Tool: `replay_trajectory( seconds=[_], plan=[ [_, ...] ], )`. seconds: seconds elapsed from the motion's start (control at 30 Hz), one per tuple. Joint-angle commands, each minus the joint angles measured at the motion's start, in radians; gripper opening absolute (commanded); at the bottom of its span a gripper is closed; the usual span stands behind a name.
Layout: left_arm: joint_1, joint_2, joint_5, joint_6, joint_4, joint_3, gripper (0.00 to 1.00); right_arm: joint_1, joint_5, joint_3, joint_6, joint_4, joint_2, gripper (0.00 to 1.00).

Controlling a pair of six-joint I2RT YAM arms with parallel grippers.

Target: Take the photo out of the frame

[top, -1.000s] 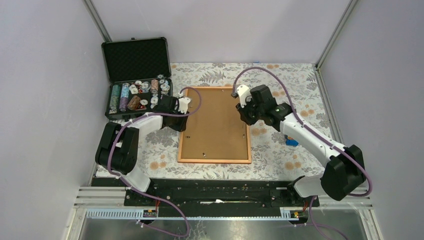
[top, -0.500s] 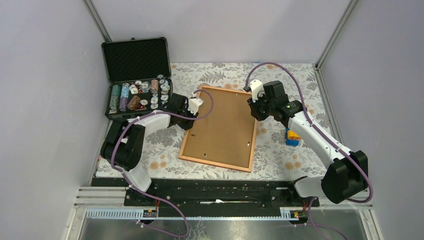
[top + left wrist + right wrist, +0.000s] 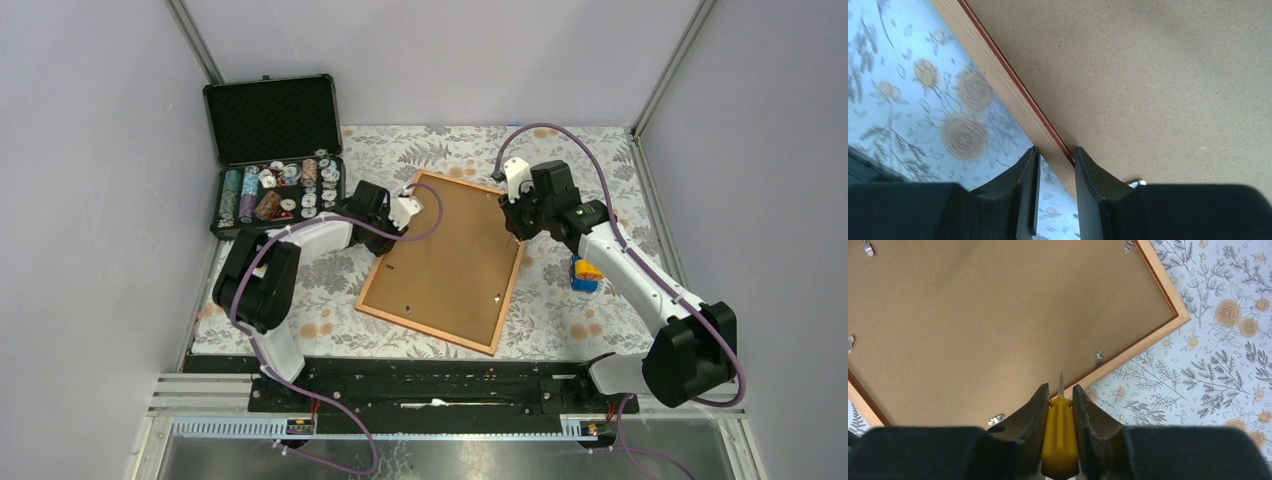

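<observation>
The frame (image 3: 450, 260) lies back up on the table, turned askew, with its brown backing board (image 3: 1148, 75) and small metal clips (image 3: 1099, 358) showing. The photo is hidden under the board. My left gripper (image 3: 410, 207) is at the middle of the frame's left rail. Its fingers (image 3: 1029, 165) are shut across the orange-red rail (image 3: 1003, 85), one on the outer side, one on the board side. My right gripper (image 3: 516, 214) hovers over the frame's right rail, shut on a yellow screwdriver (image 3: 1060, 435). The screwdriver's metal tip (image 3: 1061, 381) points at the rail near a clip.
An open black case (image 3: 275, 120) with poker chips stands at the back left, just beyond my left arm. A small blue, yellow and orange object (image 3: 584, 274) lies on the floral cloth (image 3: 570, 150) right of the frame, under my right forearm.
The frame has swung clockwise, its far end going right with my left gripper on the left rail. My right gripper has shifted right and slightly back, still holding the screwdriver.
</observation>
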Motion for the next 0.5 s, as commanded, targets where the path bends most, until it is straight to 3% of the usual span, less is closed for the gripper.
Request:
replay_trajectory(
  seconds=[0.0,0.17,0.47],
  plan=[
    [0.012,0.108,-0.031,0.189,-0.134,0.124,0.14,-0.023,-0.012,0.03,-0.003,-0.016,-0.021,0.0],
    [0.009,0.078,0.033,0.188,-0.129,0.105,0.14,-0.055,0.017,0.011,-0.021,-0.021,-0.018,0.0],
    [0.009,0.038,0.002,0.148,-0.04,0.01,0.15,-0.073,0.081,-0.028,-0.043,0.079,0.02,0.0]
  ],
)
